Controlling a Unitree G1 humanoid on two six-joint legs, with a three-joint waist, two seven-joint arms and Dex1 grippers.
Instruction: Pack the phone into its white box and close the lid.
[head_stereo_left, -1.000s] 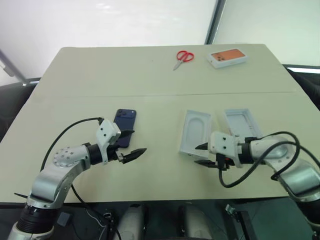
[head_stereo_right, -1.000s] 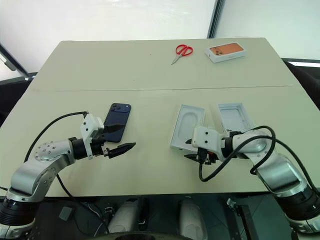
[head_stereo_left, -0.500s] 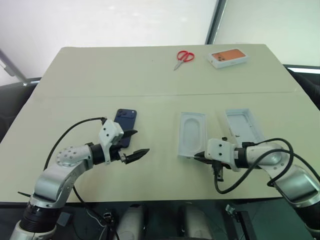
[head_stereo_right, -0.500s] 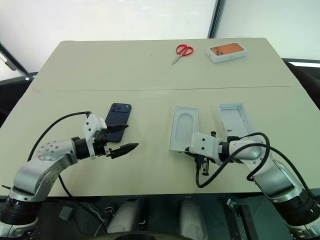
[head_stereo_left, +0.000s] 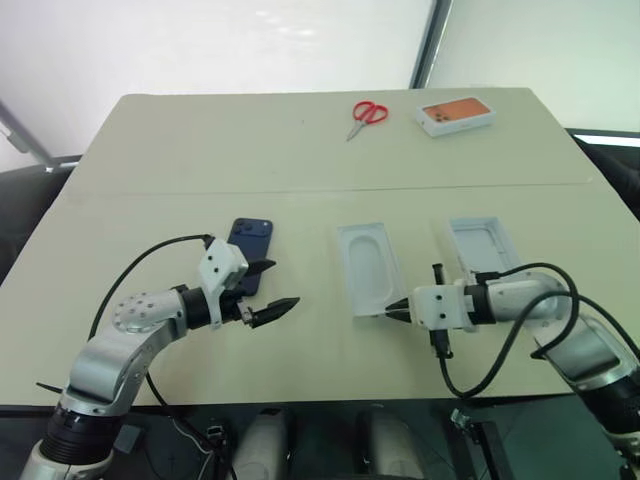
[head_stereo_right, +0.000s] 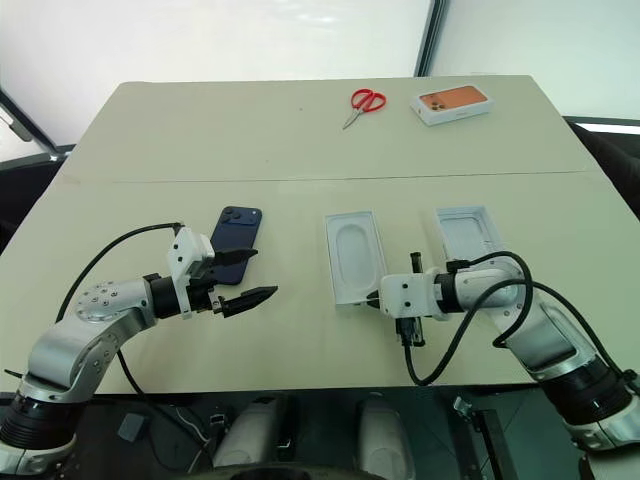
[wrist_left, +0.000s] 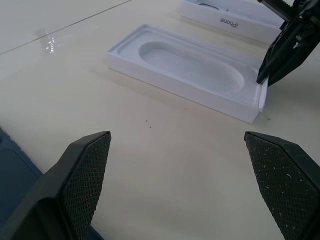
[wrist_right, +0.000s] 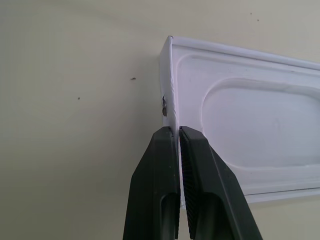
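On table (head_stereo_left: 180, 150), mid-front: right gripper (wrist_right: 177, 135) pinched shut on near wall of white insert (head_stereo_left: 366, 268) with oval recess. Left gripper (head_stereo_left: 270, 288) spread wide, empty, just beside phone (head_stereo_left: 248, 241), lying face down. White box (head_stereo_left: 482, 246) right of insert.

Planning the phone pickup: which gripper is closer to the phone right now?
Left. The left gripper hovers open just beside the phone, toward the robot. The right gripper is farther off, shut on the near wall of the white insert.
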